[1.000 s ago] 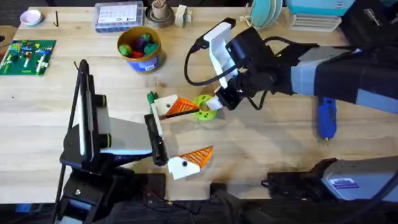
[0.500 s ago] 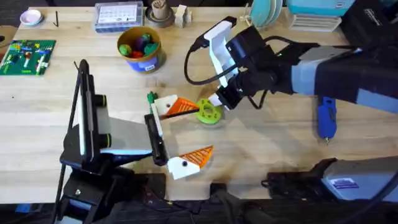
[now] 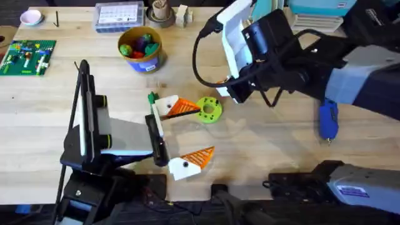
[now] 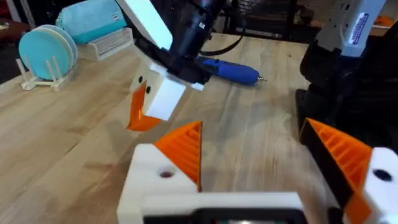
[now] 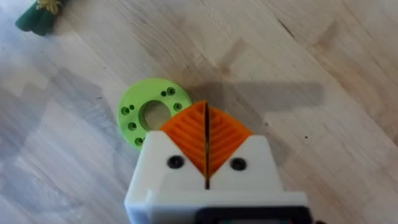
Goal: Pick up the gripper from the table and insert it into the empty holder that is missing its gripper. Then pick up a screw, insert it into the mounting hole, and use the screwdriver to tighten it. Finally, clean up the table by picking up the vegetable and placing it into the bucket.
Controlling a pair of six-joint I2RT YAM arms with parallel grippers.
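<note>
Overhead view: right gripper point(image 3: 234, 94) hangs lifted above the table with its orange pads point(image 5: 206, 134) pressed together on nothing, just past the green disc point(image 3: 209, 109), while left gripper point(image 3: 157, 134), jaws apart, rests beside the green vegetable point(image 3: 152, 98).

- Right gripper point(image 5: 206, 163): white finger blocks, orange ribbed pads, dark screws.
- Right arm point(image 3: 350, 78): black and grey, looping black cable.
- Left arm point(image 3: 119, 140): apparently black and grey.

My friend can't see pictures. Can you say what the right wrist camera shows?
The right gripper, white with orange ribbed tips pressed together, hangs over a wooden table. A bright green disc with holes lies just beyond it.
</note>
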